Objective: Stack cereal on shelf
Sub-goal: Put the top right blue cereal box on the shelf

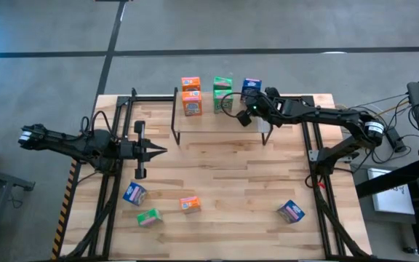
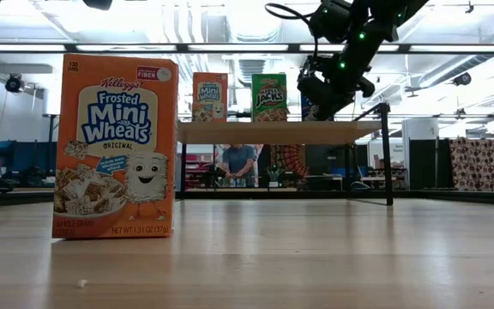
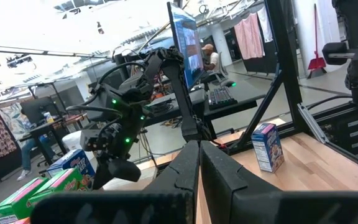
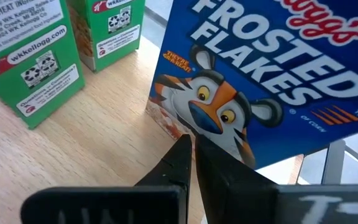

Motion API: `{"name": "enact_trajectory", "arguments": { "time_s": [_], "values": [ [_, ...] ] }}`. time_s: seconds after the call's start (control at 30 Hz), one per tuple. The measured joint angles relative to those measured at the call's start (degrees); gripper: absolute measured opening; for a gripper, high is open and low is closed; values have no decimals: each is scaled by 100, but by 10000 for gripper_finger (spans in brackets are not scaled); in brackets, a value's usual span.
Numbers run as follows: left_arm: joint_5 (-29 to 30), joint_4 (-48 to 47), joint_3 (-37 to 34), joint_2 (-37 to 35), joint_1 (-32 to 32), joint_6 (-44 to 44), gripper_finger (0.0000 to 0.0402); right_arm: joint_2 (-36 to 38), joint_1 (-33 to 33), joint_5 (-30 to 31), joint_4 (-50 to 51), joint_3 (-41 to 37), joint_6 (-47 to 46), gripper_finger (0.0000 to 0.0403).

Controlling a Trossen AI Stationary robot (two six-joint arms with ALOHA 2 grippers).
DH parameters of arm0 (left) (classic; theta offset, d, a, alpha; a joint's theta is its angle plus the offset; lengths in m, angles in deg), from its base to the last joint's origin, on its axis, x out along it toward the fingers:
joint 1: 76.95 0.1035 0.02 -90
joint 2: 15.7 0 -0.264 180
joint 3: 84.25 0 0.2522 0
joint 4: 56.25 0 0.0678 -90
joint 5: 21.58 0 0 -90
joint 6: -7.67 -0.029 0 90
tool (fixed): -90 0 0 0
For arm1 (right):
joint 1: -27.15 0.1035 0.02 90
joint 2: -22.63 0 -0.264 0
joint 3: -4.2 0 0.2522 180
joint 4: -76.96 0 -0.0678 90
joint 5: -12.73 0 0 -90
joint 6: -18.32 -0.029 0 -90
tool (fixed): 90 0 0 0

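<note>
**A:** Nearest to us, the orange box [image 2: 116, 146] stands upright on the bench [image 2: 316, 257]. A green box [image 1: 149, 217] and two blue boxes [image 1: 134, 193] [image 1: 291, 212] lie loose along the same front edge.

**B:** Behind them the left tool [image 1: 153, 151] hangs over the bench's left side, fingers together and holding nothing.

**A:** At the back, the shelf [image 2: 273, 131] carries two orange boxes, two green ones and the Frosted Flakes box [image 4: 260, 74]. The right tool [image 4: 190, 140] is there, fingers pressed together. Its tips are just at that box's lower corner and it grips nothing.

**B:** So we judge this box as placed, with four left to fetch. To do it well, we lift the right tool straight up and away from that corner, since a sideways sweep could knock the box into the green ones beside it.

**A:** Agreed. We spread its fingers only once clear of the shelf, then go down to the nearer blue box.
</note>
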Motion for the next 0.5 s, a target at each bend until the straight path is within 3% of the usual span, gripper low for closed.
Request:
{"name": "enact_trajectory", "arguments": {
  "time_s": [0.23,0.5],
  "values": [
    [0,0,2,0,-1,-1,0,41,55,-34,67,-2,57,13],
    [2,0,3,0,-2,-1,0,538,620,-265,56,-15,450,13]
  ]
}}
